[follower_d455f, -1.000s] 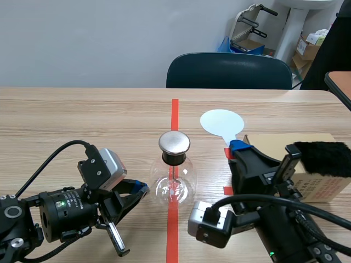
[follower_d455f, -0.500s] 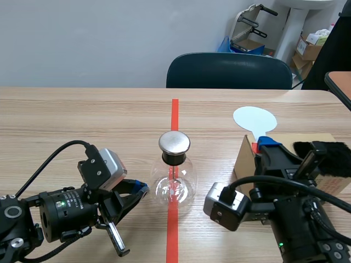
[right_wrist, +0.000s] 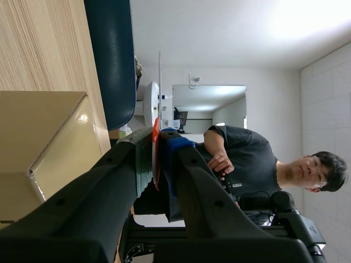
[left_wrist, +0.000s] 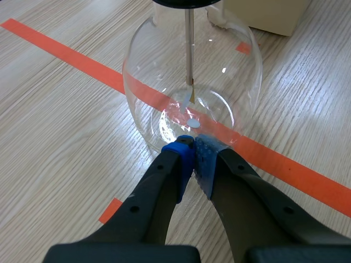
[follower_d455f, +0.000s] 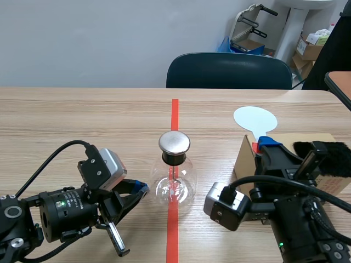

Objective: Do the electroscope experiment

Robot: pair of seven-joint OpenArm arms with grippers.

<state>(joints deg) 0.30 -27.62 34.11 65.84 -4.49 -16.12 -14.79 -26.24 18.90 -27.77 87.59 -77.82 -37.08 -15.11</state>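
**Scene view:** The electroscope (follower_d455f: 174, 178) stands on the red tape mid-table, its metal cap (follower_d455f: 174, 142) untouched. The right gripper (follower_d455f: 267, 143) holds the white paddle (follower_d455f: 254, 119) flat over the cardboard box (follower_d455f: 245, 161), beside the black fur (follower_d455f: 329, 156). The touch to the cap is judged not yet made (whether any rubbing is done cannot be told).

**Left wrist view:** The left gripper (left_wrist: 193, 143), closed on nothing, sits at the flask's base. This view shows the inner rod (left_wrist: 188, 49) hanging straight.

**Right wrist view:** This view confirms the fingers clamp the paddle's red handle (right_wrist: 156, 156).
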